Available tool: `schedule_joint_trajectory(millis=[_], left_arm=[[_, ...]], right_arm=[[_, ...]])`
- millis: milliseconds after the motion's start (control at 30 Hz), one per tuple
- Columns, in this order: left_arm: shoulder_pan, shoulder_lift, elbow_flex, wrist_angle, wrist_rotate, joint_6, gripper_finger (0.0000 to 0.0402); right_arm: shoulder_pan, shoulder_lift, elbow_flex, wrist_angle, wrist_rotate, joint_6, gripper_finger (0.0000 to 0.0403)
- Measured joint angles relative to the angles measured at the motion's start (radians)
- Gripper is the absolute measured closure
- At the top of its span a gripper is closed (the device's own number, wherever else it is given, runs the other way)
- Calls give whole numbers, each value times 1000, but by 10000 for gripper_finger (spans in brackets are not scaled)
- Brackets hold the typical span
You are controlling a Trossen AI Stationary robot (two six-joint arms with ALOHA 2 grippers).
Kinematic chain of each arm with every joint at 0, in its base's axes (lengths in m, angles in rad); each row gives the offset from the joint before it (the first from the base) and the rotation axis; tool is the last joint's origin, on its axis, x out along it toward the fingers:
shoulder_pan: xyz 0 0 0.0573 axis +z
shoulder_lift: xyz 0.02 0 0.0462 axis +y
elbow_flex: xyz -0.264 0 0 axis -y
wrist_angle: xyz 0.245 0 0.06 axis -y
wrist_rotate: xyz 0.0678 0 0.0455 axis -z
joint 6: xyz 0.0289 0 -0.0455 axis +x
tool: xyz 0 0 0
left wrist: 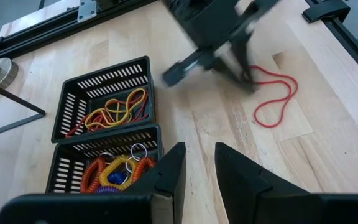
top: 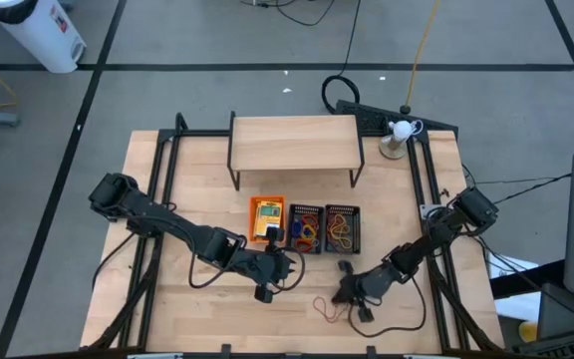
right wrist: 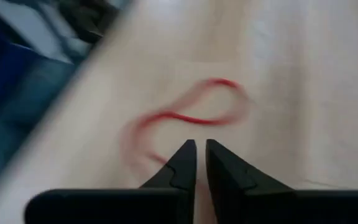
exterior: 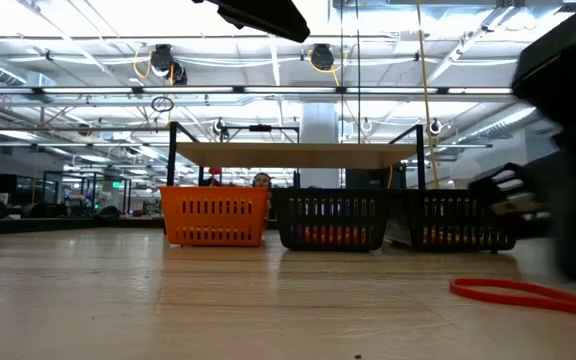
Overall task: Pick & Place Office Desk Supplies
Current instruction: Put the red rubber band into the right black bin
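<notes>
High view. Three trays sit in a row in front of the riser (top: pixel 294 143): the orange tray (top: pixel 266 220) with a crayon box, then two black mesh trays (top: pixel 325 229) with bands. A red band (top: pixel 325 306) lies loose on the table (top: pixel 167 199), well in front of the trays. The right gripper (top: pixel 352 296) is low over the table just beside the band. The left gripper (top: pixel 272 274) waits in front of the orange tray.

Low view. The band (exterior: pixel 523 292) lies flat on the wood, nearer the camera than the trays (exterior: pixel 333 220). A dark, blurred mass stands just behind it; which arm this is cannot be told here.

Left wrist view. The left fingers (left wrist: pixel 166 177) stand a narrow gap apart with nothing between them. To the right of the trays, the right gripper (left wrist: pixel 244 78) touches down at one end of the band (left wrist: pixel 278 96).

Right wrist view. The right gripper (right wrist: pixel 197 155) has its jaws nearly together, tips at the table beside the band (right wrist: pixel 188 118). Whether a strand is pinched cannot be told.

Handling, as a judgement: the band is light, limp and stretchy, and lies flush with the wood, so it is best pinched across a single strand, where the loop bows upward if anywhere.
</notes>
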Motion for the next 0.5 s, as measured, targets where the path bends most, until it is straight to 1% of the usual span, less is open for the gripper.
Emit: schedule_joint_trajectory(millis=[100,267,500], left_arm=[[0,0,0,-10,0,0,314],[0,0,0,-21,0,0,314],[0,0,0,-19,0,-23,314]], right_arm=[[3,-4,2,52,-60,49,358],[15,-4,2,52,-63,54,305],[28,-5,3,20,-62,-12,222]])
